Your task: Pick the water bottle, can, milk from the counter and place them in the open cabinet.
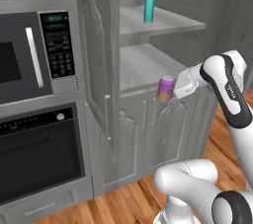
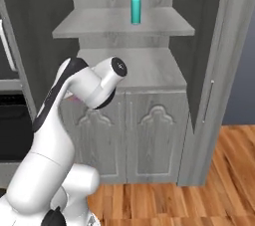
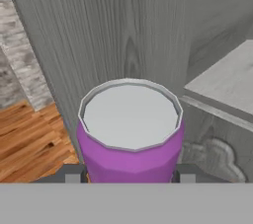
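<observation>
Gripper is clamping the can between narrowed jaws, holding it at the front edge of the cabinet's lower shelf. Advice: lift clear of the edge, go deeper, keep it upright. Bottle is standing on the upper shelf.

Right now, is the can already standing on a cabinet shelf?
No. The can is held in the hand in front of the lower shelf's edge, not resting on it.

floor: wood planks | microwave above oven | 2 arched doors
</observation>
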